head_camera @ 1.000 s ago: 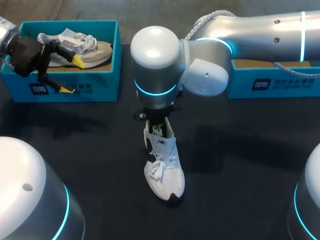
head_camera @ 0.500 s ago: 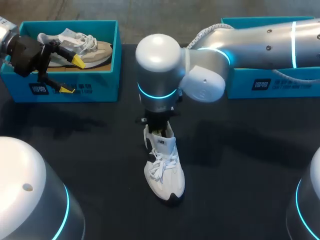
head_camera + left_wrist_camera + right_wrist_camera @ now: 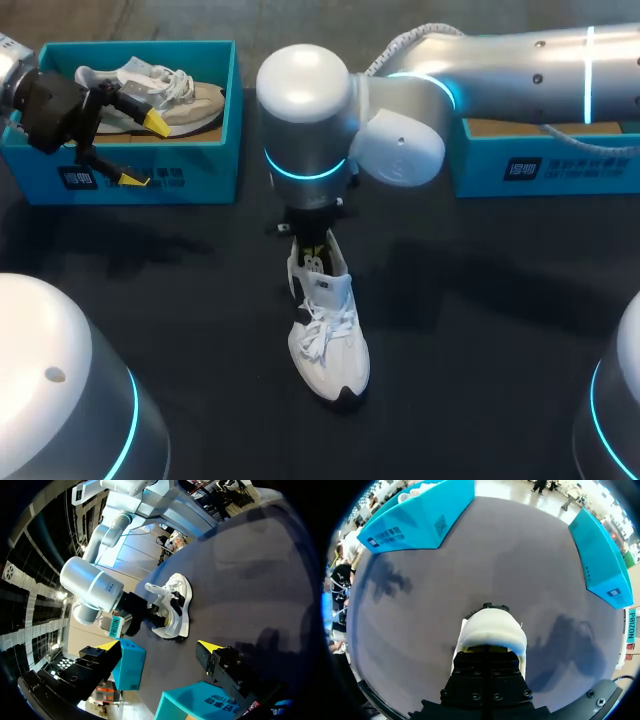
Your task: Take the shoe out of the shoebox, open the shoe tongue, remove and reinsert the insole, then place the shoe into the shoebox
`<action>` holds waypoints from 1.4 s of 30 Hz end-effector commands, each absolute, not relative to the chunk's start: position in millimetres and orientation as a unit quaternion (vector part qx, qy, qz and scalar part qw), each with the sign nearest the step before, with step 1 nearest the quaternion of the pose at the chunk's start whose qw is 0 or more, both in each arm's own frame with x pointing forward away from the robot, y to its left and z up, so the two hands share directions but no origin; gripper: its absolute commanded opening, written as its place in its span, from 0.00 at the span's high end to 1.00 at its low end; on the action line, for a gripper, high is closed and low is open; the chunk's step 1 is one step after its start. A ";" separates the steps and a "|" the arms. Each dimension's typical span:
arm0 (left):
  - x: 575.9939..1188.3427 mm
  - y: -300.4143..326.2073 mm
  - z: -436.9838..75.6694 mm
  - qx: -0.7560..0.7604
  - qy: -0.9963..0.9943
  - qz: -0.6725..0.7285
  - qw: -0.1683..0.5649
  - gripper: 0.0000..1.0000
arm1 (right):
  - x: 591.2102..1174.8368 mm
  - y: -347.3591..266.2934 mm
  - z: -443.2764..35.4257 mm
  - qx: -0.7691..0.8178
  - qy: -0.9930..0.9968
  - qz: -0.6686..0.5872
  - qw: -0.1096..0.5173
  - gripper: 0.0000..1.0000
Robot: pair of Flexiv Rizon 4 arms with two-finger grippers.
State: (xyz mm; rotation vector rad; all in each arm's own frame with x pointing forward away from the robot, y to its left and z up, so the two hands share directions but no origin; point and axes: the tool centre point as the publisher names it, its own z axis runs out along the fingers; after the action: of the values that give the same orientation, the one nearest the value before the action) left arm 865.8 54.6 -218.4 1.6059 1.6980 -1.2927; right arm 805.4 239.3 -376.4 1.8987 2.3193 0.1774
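A white lace-up shoe [image 3: 329, 341] stands on the dark table, toe toward the near edge; the left wrist view shows it as the shoe [image 3: 176, 605] ahead of my fingers. My right gripper [image 3: 314, 243] points straight down at its heel end, by the raised tongue [image 3: 316, 264]. In the right wrist view my right gripper [image 3: 489, 650] is shut, its tips tucked under a white padded part of the shoe [image 3: 492, 629]; whether they pinch anything is hidden. My left gripper [image 3: 143, 150] hangs open at the front wall of the left shoebox [image 3: 200, 178], holding nothing.
The left shoebox holds a beige shoe [image 3: 160, 95]. A second teal shoebox [image 3: 545, 165] stands at the back right, partly under my right arm. Dark tabletop [image 3: 470, 330] lies around the white shoe.
My right arm's elbow swung slightly right and back left again. The white shoe and my left gripper kept their places.
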 end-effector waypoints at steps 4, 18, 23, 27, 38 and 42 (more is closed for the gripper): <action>866.4 55.1 -218.3 0.586 0.618 -0.470 0.232 0.00 | 809.8 241.4 -405.1 0.634 0.770 0.045 0.048 1.00; 866.4 55.1 -218.3 0.586 0.618 -0.470 0.232 0.00 | 791.8 236.9 -380.0 0.626 0.779 -0.001 0.033 1.00; 866.4 55.1 -218.3 0.586 0.618 -0.470 0.232 0.00 | 782.4 234.6 -360.7 0.619 0.785 -0.023 0.005 1.00; 866.4 55.1 -218.3 0.586 0.618 -0.470 0.232 0.00 | 772.4 235.3 -349.4 0.621 0.782 -0.052 -0.025 1.00; 866.4 55.1 -218.3 0.586 0.618 -0.470 0.232 0.00 | 748.1 226.6 -338.7 0.638 0.761 -0.088 -0.073 1.00; 866.4 55.1 -218.3 0.586 0.618 -0.470 0.232 0.00 | 738.4 225.4 -336.4 0.639 0.759 -0.097 -0.082 1.00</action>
State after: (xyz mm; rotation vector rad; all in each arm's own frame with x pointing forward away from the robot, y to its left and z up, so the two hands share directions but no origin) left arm 865.8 54.6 -218.4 1.6061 1.6981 -1.2926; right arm 742.3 228.8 -336.9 2.1166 2.5147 -0.3272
